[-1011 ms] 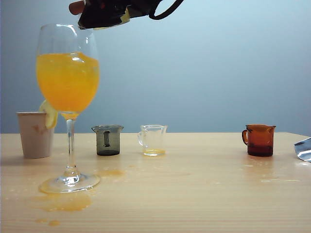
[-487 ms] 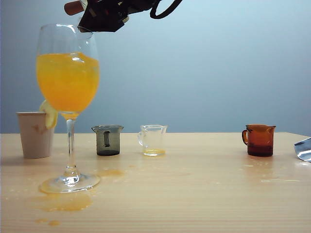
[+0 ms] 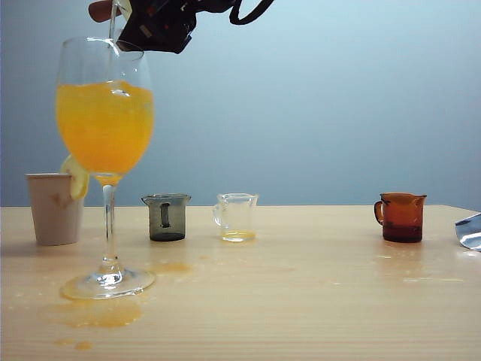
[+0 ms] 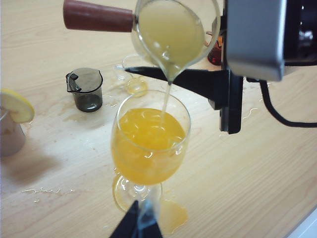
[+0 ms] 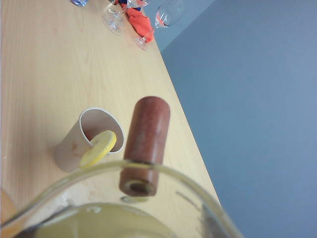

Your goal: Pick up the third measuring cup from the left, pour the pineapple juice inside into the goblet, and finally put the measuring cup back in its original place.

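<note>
The third measuring cup (image 4: 173,34) is clear glass with a brown wooden handle (image 4: 96,16). My right gripper (image 3: 150,26) is shut on it and holds it tipped above the goblet (image 3: 105,128). Its black fingers (image 4: 198,82) clamp the cup's wall. Pale pineapple juice (image 4: 171,29) runs from the spout in a thin stream (image 4: 165,101) into the goblet (image 4: 148,144), which is filled high with orange-yellow liquid. In the right wrist view I see the cup's rim (image 5: 163,173) and handle (image 5: 146,144). My left gripper (image 4: 139,223) is shut and empty, hovering short of the goblet's foot.
A paper cup (image 3: 54,208) with a lemon slice (image 3: 75,177) stands behind the goblet. A grey cup (image 3: 166,216), a clear handled cup (image 3: 237,216) and an amber cup (image 3: 401,216) line the back. Spilled puddles (image 3: 101,312) lie by the goblet's foot. A shiny object (image 3: 470,229) is at the right edge.
My right gripper has rolled and shifted slightly left, tipping the cup more steeply. The handle has swung further left and a stream now falls into the goblet.
</note>
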`<act>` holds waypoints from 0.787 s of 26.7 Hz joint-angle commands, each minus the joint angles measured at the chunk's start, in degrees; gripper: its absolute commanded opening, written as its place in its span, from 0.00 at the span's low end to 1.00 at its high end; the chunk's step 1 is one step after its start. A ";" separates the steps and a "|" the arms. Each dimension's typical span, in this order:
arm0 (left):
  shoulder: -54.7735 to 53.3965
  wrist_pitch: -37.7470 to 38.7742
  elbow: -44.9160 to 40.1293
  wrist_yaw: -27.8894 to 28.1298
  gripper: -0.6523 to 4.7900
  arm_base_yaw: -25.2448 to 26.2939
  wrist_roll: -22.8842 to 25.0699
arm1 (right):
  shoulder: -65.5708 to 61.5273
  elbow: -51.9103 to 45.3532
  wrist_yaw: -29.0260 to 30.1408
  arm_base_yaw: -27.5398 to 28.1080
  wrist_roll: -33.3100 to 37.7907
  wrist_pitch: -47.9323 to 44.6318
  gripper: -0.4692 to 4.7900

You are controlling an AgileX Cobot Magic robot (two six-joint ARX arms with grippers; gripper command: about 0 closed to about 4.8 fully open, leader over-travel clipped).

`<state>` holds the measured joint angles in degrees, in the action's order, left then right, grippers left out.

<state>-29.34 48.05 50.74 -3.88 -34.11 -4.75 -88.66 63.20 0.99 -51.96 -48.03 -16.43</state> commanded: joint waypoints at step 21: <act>0.07 -0.52 0.20 0.11 0.11 -0.04 0.00 | -0.22 0.63 -1.31 -0.37 -7.98 -3.85 0.35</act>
<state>-29.39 48.05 50.74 -3.88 -34.11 -4.75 -88.86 63.20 -0.25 -52.23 -56.01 -17.08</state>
